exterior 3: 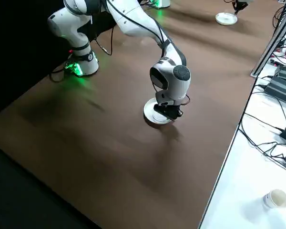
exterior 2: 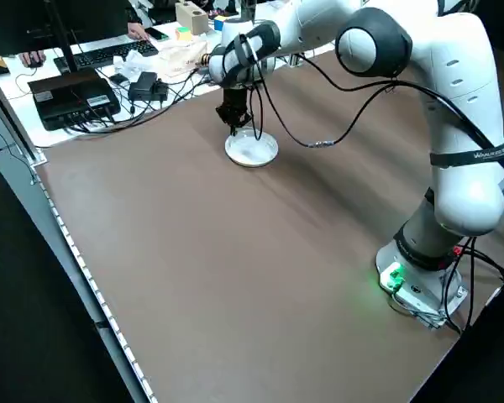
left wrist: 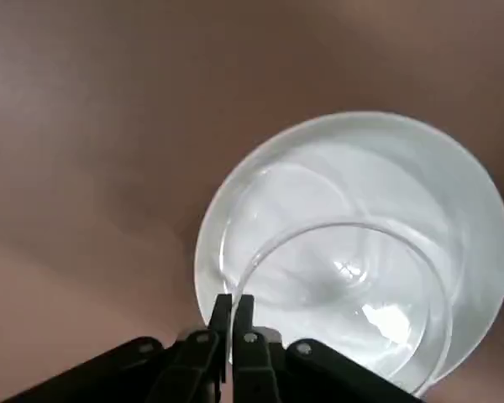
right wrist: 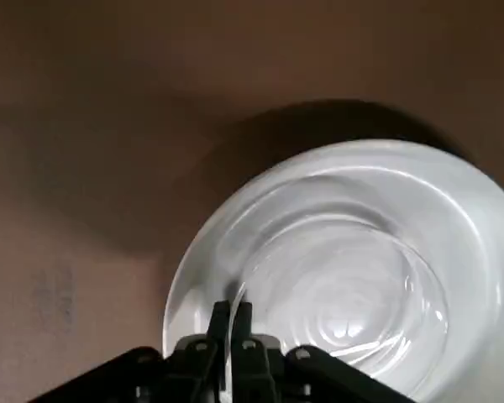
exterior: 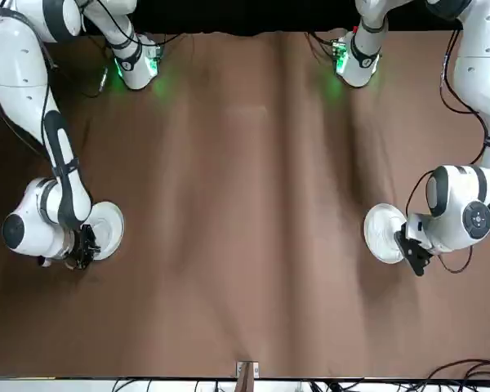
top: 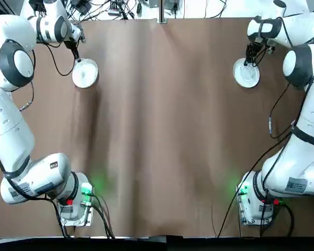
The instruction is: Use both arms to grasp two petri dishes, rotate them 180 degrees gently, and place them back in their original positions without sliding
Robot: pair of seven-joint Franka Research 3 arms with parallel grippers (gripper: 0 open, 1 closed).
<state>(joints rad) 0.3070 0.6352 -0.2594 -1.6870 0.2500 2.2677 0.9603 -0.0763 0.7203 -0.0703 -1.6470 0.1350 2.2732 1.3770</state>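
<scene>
The table (top: 162, 130) is wide and brown, with soft light and dark stripes running over it. It goes across between the left pincer (left wrist: 234, 298) and the right pincer (right wrist: 232, 306). One round white plate (top: 85, 76) lies on the brown top just under the left pincer and pokes out beside it. The other round white plate (top: 246, 76) lies just under the right pincer, with a dark shadow (right wrist: 336, 117) next to it. Well apart from each pincer, on the robot's side, stand the left arm's foot (top: 76, 212) and the right arm's foot (top: 249, 209), with green light shining on the brown.
</scene>
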